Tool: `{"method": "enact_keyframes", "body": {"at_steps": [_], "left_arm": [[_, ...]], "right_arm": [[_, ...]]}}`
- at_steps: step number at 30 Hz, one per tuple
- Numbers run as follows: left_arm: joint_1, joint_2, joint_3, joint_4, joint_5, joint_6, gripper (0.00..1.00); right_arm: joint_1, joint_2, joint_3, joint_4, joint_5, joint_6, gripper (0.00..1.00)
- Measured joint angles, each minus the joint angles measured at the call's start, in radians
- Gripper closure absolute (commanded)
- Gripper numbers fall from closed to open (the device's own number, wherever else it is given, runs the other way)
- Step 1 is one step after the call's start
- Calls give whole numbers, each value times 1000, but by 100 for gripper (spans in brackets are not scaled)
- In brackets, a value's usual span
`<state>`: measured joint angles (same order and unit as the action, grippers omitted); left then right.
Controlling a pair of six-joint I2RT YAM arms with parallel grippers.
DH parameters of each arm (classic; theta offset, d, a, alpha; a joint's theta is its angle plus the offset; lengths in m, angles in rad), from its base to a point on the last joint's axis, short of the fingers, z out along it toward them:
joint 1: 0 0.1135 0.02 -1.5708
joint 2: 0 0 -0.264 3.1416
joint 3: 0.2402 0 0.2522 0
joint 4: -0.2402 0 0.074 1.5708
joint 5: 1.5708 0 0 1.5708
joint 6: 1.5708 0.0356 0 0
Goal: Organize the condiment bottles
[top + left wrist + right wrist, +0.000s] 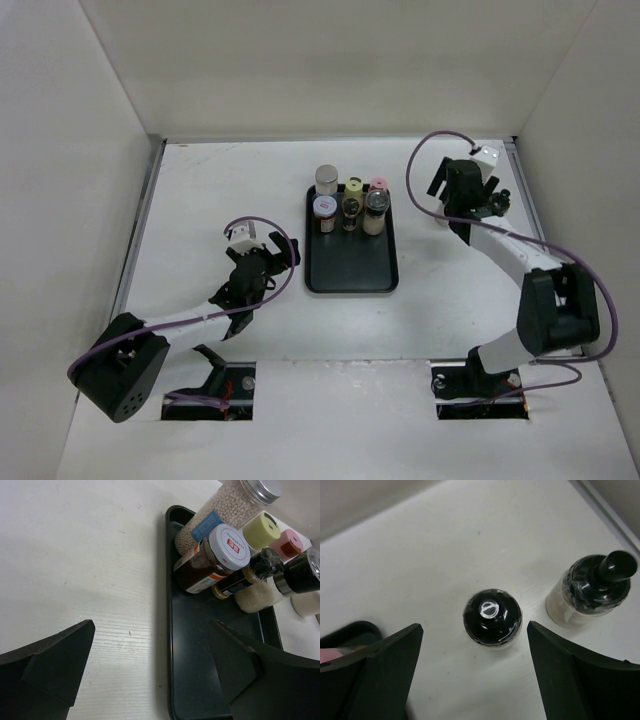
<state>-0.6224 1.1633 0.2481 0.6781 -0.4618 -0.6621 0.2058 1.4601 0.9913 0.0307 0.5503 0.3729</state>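
Six condiment bottles stand grouped at the far end of the black tray (350, 262): a silver-capped jar (227, 505) of beige beads with a blue label, a white-capped brown bottle (220, 555), a yellow cap (260, 530), a pink cap (287, 542) and two black-topped ones (250, 575). My left gripper (152, 630) is open and empty, just left of the tray. Over the table right of the tray, my right gripper (475, 628) is open. A black-capped bottle (492, 616) stands upright between its fingers, touching neither. A black-knobbed bottle (592, 590) stands to the right of it.
The tray's corner (350, 630) shows at the left of the right wrist view. The table's raised right edge (610, 510) runs close behind the two loose bottles. White walls enclose the table on three sides.
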Motion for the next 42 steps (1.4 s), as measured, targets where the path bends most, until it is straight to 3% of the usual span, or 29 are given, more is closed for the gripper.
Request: {"method": "enact_keyframes", "body": {"at_steps": [4, 10, 18, 25, 29, 34, 42], "left_arm": [[0, 0, 0, 0, 0, 0, 0], [0, 0, 0, 0, 0, 0, 0], [0, 0, 0, 0, 0, 0, 0], [0, 0, 0, 0, 0, 0, 0], [5, 0, 0, 0, 0, 0, 0], [32, -16, -7, 0, 3, -12, 0], [89, -47, -27, 0, 3, -43, 0]], "right_arm": [[-29, 111, 16, -31, -6, -12, 9], [-64, 211, 55, -31, -37, -18, 19], [-82, 241, 74, 19, -53, -42, 48], [-63, 162, 9, 6, -57, -37, 50], [45, -14, -84, -49, -41, -30, 50], [278, -192, -177, -59, -33, 5, 49], [598, -140, -190, -111, -34, 111, 49]]}}
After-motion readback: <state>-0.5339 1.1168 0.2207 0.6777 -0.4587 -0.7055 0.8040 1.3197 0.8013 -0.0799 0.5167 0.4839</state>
